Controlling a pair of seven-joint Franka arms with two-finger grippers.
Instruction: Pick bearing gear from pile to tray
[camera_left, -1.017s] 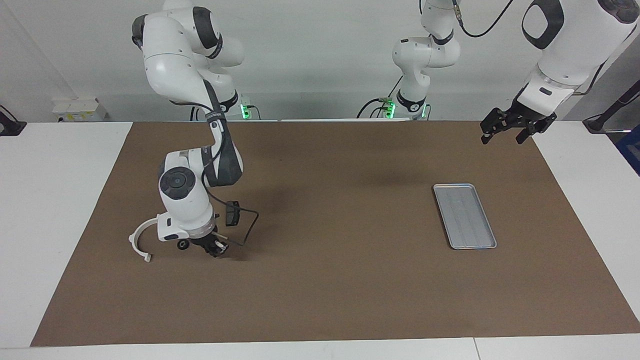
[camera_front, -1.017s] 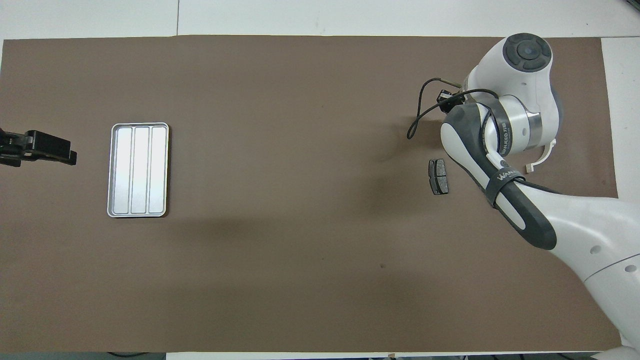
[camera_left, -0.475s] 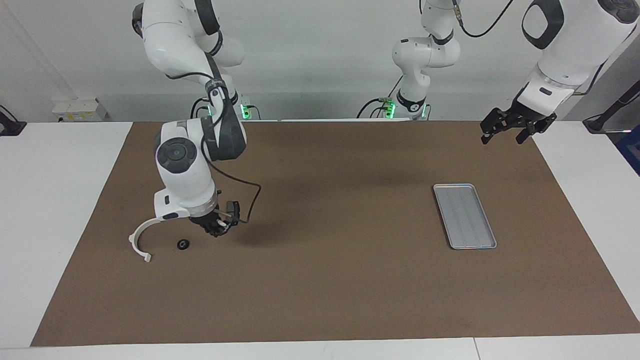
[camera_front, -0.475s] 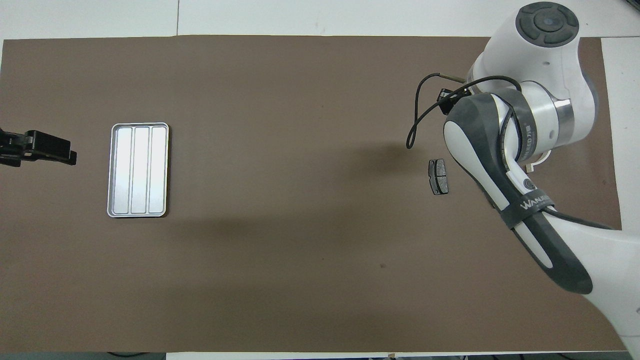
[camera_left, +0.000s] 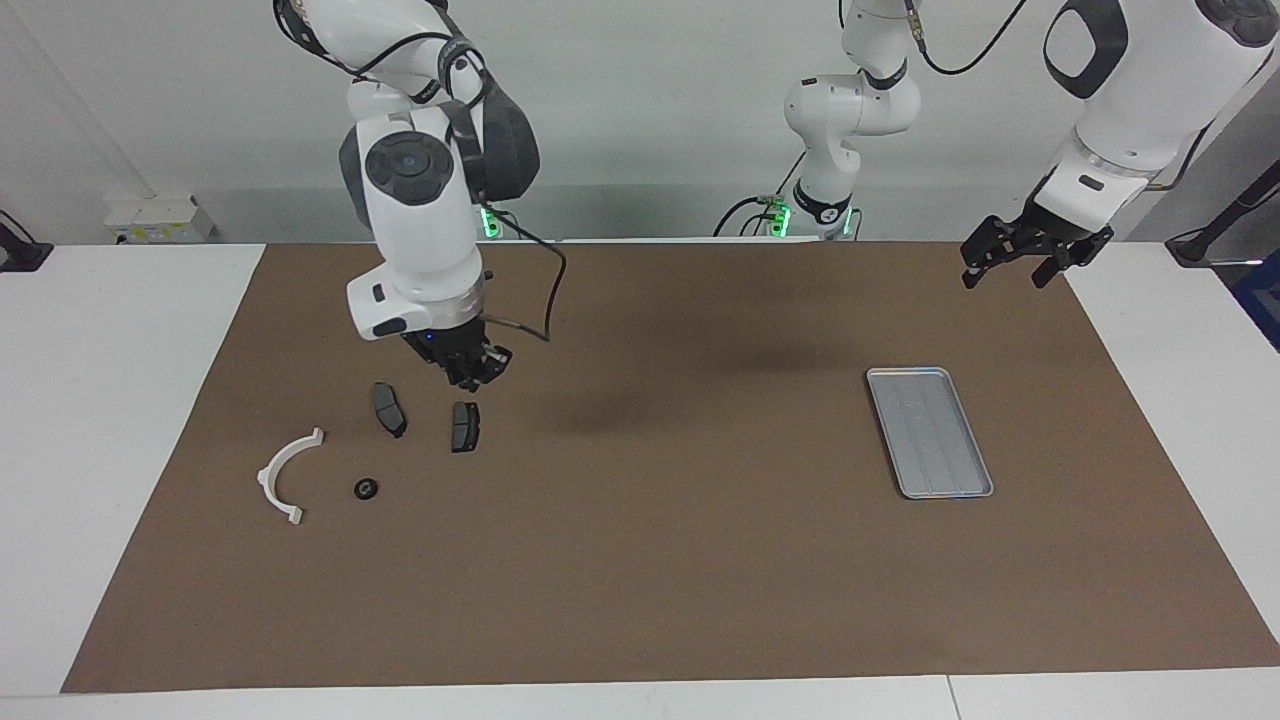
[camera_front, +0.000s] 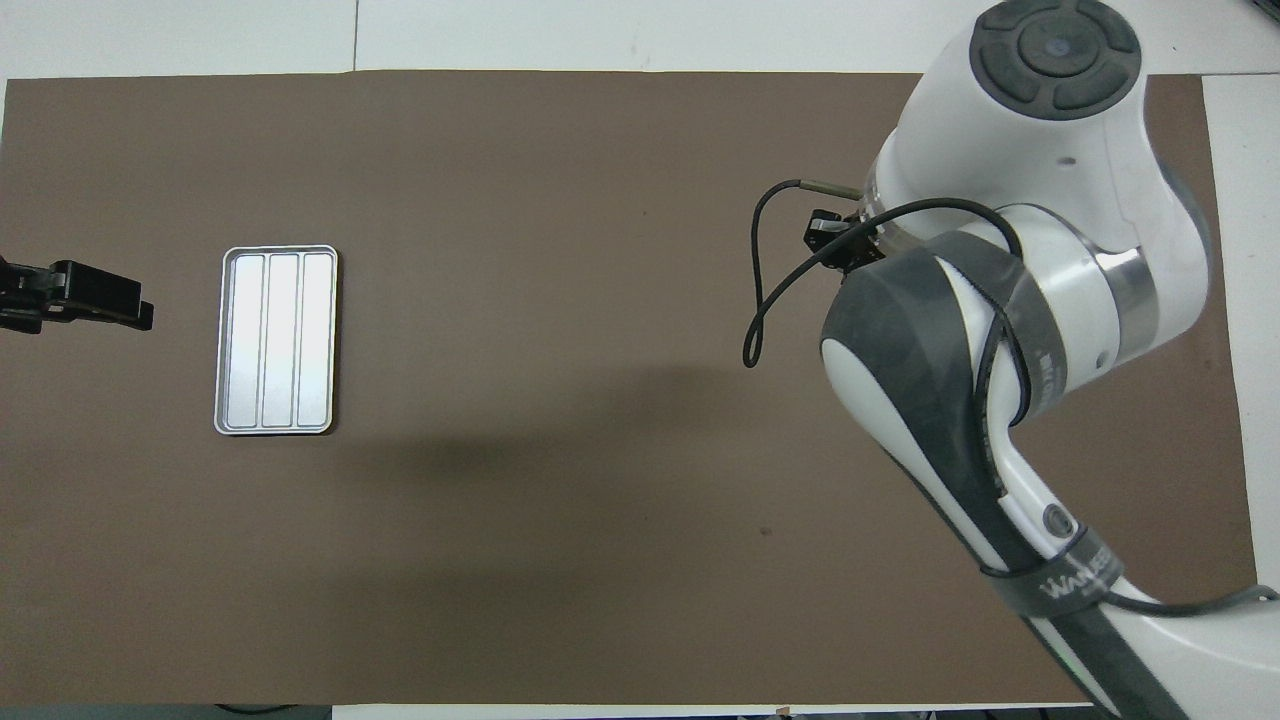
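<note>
Up in the air at the right arm's end of the table hangs the right gripper (camera_left: 470, 375); its fingers are partly closed, and I cannot tell if a small part sits between them; just under the fingertips on the brown mat (camera_left: 650, 560) lies one dark grey brake pad (camera_left: 465, 427); beside that pad lies a second brake pad (camera_left: 388, 409), more toward the right arm's end of the table; farther from the robots than both pads sits a tiny black round piece (camera_left: 366, 489), and beside it curves a white half-ring (camera_left: 285, 475); these loose bits make up the pile, and all of them lie apart from the fingers; in the overhead view the big white right arm (camera_front: 1010, 260) covers the pile.

Well apart from those fingers, toward the left arm's end of the table, rests the silver tray (camera_left: 929, 432) (camera_front: 276, 341); it lies flat on the mat and has long ridges running down it; nothing lies in it.

Over the edge of the mat at the left arm's end waits the left gripper (camera_left: 1008, 268) (camera_front: 95, 296); its fingers stand wide and hold nothing; the tray is near these fingers but not under them.
</note>
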